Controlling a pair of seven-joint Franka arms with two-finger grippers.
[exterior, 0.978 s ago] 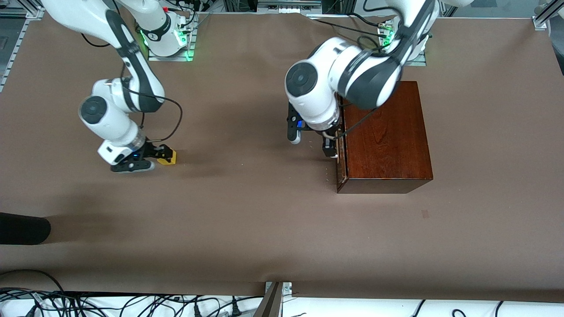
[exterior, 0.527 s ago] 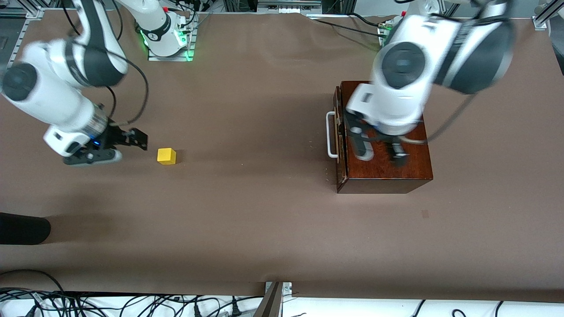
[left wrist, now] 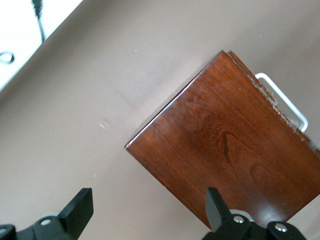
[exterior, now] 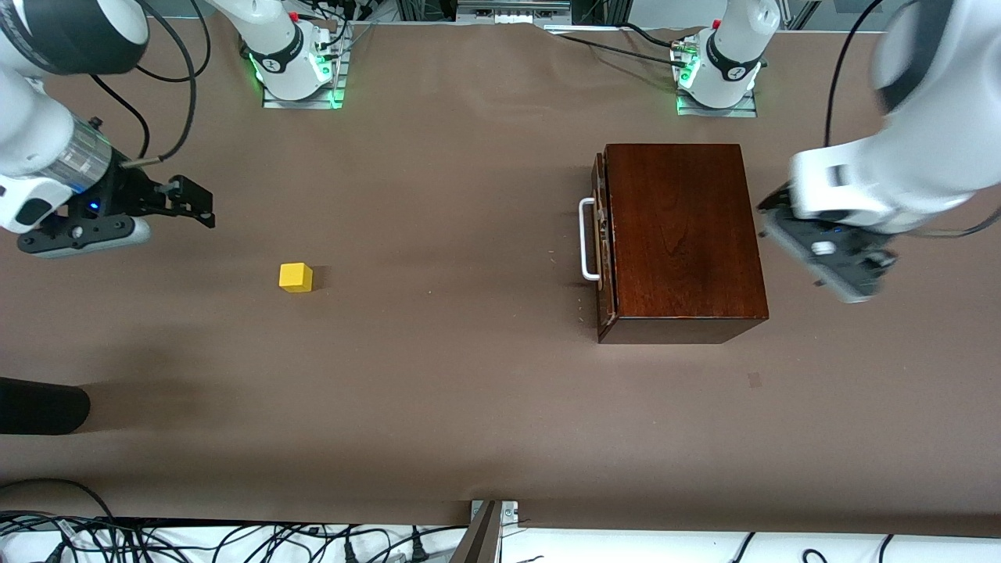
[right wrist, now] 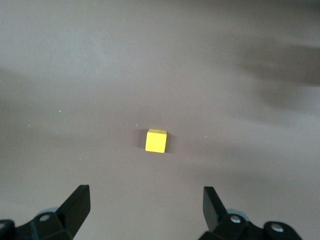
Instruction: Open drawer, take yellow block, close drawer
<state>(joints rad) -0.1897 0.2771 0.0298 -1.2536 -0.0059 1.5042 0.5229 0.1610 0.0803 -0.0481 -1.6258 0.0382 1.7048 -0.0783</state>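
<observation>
The yellow block (exterior: 295, 277) lies alone on the brown table toward the right arm's end; it also shows in the right wrist view (right wrist: 156, 140). The dark mahogany box (exterior: 684, 234) stands toward the left arm's end. Its drawer (exterior: 601, 234) is pushed in flush, and the white handle (exterior: 585, 238) is free. My right gripper (exterior: 205, 207) is open and empty, up in the air beside the block, apart from it (right wrist: 145, 202). My left gripper (exterior: 829, 254) is open and empty over the table beside the box (left wrist: 225, 150), away from the handle (left wrist: 282, 102).
A dark rounded object (exterior: 39, 407) lies at the table's edge at the right arm's end, nearer the front camera. The arm bases (exterior: 297, 62) (exterior: 719, 70) stand along the back. Cables run along the front edge (exterior: 235, 539).
The right gripper rose away from the yellow block, which stayed on the table. The left gripper left the drawer handle, swung across the box and now hangs beside it.
</observation>
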